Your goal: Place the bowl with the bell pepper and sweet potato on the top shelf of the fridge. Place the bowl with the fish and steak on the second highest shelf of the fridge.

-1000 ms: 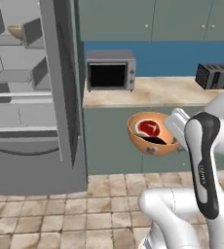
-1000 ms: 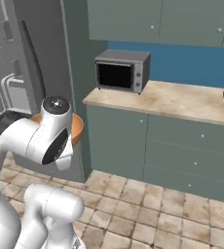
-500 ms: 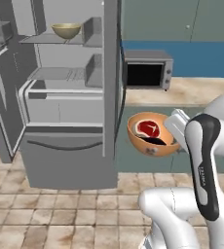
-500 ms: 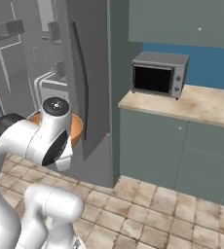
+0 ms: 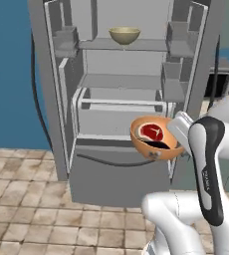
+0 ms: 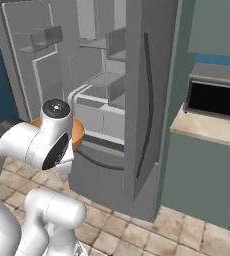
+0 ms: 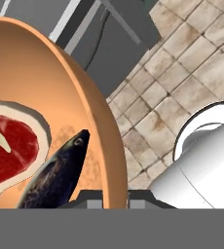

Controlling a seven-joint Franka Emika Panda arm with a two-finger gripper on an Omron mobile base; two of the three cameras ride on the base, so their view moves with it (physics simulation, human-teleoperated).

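Microwave (image 6: 215, 98) on counter (image 6: 207, 129), tiled floor (image 5: 22, 199)

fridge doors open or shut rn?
Open. The fridge interior shows: bare shelves, and a beige bowl on the top shelf.

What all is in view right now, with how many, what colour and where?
fridge: one, grey, doors open, facing the robot.
beige bowl: one, on the fridge's top shelf; contents not visible.
orange bowl: one, held in front of the fridge below the shelves.
steak: one, red with pale edge, in the orange bowl.
fish: one, dark, in the orange bowl beside the steak.
microwave: one, grey, on the counter right of the fridge.
counter: one, beige top.
floor: brown tiles.
gripper: one, dark tips, shut on the orange bowl's rim.
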